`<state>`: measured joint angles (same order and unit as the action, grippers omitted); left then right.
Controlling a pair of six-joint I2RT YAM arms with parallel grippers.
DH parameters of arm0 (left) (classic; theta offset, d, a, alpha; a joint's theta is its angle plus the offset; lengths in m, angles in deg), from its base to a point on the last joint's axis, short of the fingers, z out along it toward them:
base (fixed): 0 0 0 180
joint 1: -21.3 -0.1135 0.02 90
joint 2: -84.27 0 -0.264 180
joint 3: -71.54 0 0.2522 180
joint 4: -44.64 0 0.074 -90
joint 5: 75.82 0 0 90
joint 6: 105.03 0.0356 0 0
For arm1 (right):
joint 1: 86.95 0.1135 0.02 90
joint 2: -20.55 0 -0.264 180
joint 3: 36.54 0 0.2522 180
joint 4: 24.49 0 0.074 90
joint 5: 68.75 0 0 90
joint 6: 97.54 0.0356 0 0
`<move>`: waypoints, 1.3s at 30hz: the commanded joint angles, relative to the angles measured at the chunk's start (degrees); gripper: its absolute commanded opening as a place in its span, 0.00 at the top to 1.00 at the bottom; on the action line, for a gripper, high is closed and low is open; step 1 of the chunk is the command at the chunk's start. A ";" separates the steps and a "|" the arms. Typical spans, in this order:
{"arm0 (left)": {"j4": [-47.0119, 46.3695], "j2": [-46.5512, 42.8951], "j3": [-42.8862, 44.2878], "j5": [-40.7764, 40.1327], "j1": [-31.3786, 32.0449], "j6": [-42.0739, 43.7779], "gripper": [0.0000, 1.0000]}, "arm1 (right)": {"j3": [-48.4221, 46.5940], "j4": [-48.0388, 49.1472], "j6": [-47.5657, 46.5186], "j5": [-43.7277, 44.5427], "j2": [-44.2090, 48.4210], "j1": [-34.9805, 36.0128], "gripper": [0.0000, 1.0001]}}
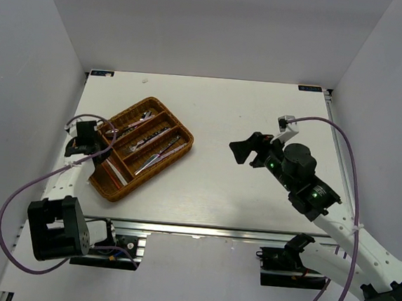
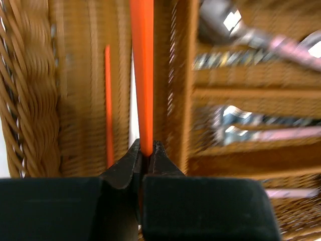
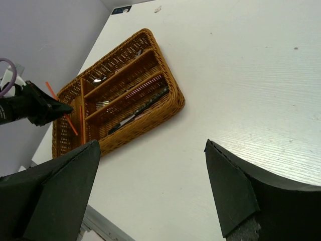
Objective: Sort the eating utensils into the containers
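Note:
My left gripper (image 2: 146, 153) is shut on a red chopstick (image 2: 142, 75), which hangs over the end compartment of the brown wicker tray (image 1: 189, 144). A second red chopstick (image 2: 108, 100) lies in that compartment, with a white one (image 2: 132, 118) showing as a sliver beside it. Silver utensils with pinkish handles (image 2: 281, 44) fill the neighbouring long compartments. In the top view the left gripper (image 1: 89, 141) sits at the tray's left end. My right gripper (image 1: 247, 149) hovers over bare table to the right of the tray, and its jaws (image 3: 152, 145) stand wide open with nothing between them.
The tray (image 3: 175, 98) lies diagonally on the left half of the white table (image 1: 253, 197). Grey walls close in the left, back and right sides. A metal rail (image 1: 201, 231) runs along the near edge.

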<state>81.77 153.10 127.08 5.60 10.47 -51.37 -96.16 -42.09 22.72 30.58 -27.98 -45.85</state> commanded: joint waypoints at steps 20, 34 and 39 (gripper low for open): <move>13.36 -14.60 4.45 -2.68 0.02 8.10 0.02 | -6.23 -13.35 -8.11 6.04 3.79 -0.41 0.11; 25.57 -32.62 15.34 -11.79 7.83 15.50 0.02 | -15.39 -44.13 -10.22 27.86 11.00 -0.41 0.11; 31.28 -38.32 20.26 -26.03 19.87 16.91 0.02 | -14.17 -46.00 -13.12 28.55 19.33 -0.41 0.11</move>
<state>107.54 117.41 144.26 -9.50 26.05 -36.07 -108.80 -85.02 12.29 55.86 -13.30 -46.11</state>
